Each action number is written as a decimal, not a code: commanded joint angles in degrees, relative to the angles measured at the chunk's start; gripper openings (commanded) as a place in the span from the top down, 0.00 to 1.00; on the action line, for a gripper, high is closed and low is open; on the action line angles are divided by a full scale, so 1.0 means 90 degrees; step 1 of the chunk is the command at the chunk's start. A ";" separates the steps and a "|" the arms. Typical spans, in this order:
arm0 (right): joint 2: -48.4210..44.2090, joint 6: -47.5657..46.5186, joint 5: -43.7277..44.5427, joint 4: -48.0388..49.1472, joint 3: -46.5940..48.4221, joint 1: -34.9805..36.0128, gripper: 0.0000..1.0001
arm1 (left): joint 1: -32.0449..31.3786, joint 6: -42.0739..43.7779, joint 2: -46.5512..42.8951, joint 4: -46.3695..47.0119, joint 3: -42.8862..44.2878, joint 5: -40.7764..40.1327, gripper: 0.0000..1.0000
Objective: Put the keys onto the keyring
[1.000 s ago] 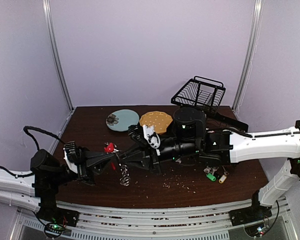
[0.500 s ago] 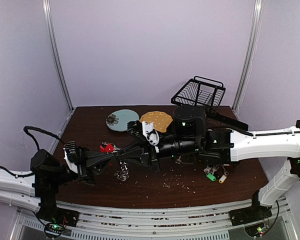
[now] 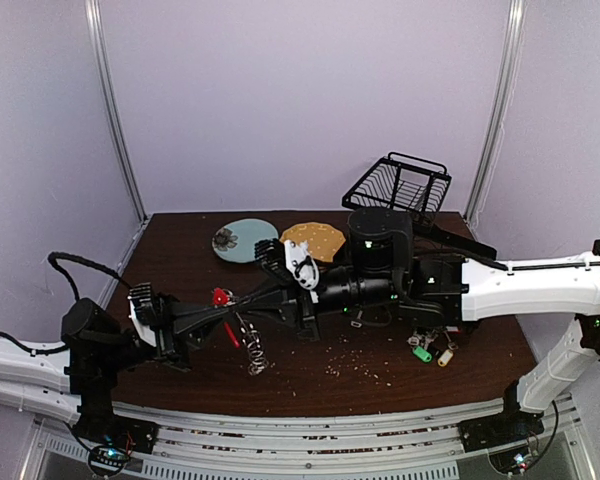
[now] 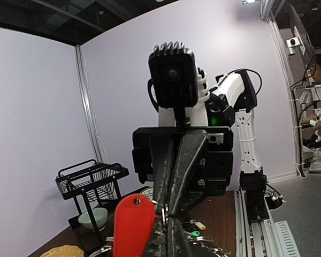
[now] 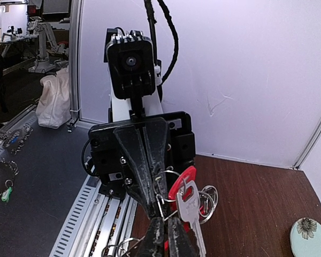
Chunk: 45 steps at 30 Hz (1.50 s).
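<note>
Since a second ago the red tag (image 3: 219, 296) has crept a bit right and the dangling keys (image 3: 255, 352) now hang lower and more to the right, while both arms have barely shifted. On the table (image 3: 460, 375) the big right arm stretches across from the right, the smaller left arm comes in from the left, and their tips meet nose to nose above the wood left of centre. Behind them sit a black wire rack (image 3: 398, 186) at the far right corner, a tan plate (image 3: 316, 237) and a pale blue plate (image 3: 244, 240). A bunch with green and yellow tags (image 3: 430, 350) lies under the right arm's forearm. Left gripper (image 3: 218, 313) is clenched tight, and the right wrist view shows the keyring (image 5: 183, 190), red sleeve and all, pinched at its tip with a silver key (image 5: 191, 210) hanging off it. Right gripper (image 3: 242, 304) is clamped shut too, right at that same spot, but I can't tell what exactly it's nipping. A few wire loops sit just beside the key.
</note>
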 commanded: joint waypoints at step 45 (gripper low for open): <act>-0.0352 -0.1049 0.0334 -0.1692 0.0589 -0.0073 1.00 | -0.0038 0.0214 -0.0719 -0.1388 0.0315 0.0012 0.64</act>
